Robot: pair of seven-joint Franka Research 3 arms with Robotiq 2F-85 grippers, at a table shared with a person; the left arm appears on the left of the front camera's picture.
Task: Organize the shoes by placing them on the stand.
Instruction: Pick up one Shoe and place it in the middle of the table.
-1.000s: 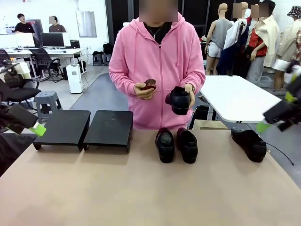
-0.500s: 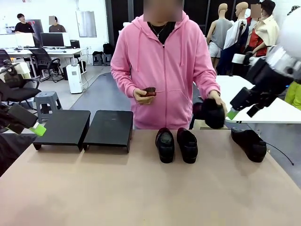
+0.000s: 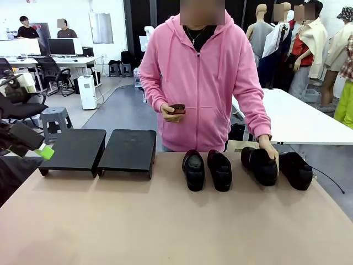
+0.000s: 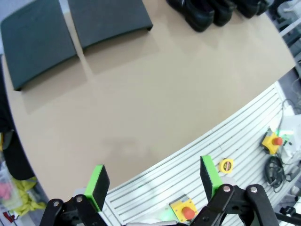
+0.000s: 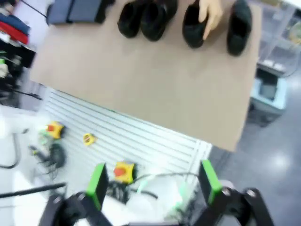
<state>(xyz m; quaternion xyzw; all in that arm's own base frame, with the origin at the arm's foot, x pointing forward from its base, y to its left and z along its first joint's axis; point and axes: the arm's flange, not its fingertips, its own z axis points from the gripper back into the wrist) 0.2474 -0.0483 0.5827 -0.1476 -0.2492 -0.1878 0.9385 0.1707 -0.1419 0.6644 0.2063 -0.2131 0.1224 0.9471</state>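
Set down since a second ago: fourth shoe (image 3: 259,164), now on the table (image 3: 165,221) under the person's hand (image 3: 268,148).

- shoes (image 3: 193,170): four in a row at the far edge, middle to right.
- stand (image 3: 128,150): far left, well apart from them, both platforms bare.
- left gripper (image 4: 154,180) and right gripper (image 5: 153,182): jaws spread wide, nothing held, above the near edge.
- Handling, as judged: glossy leather, slick; fairly light; stiff heel, softer upper. Best pinched at the heel collar, one finger inside.
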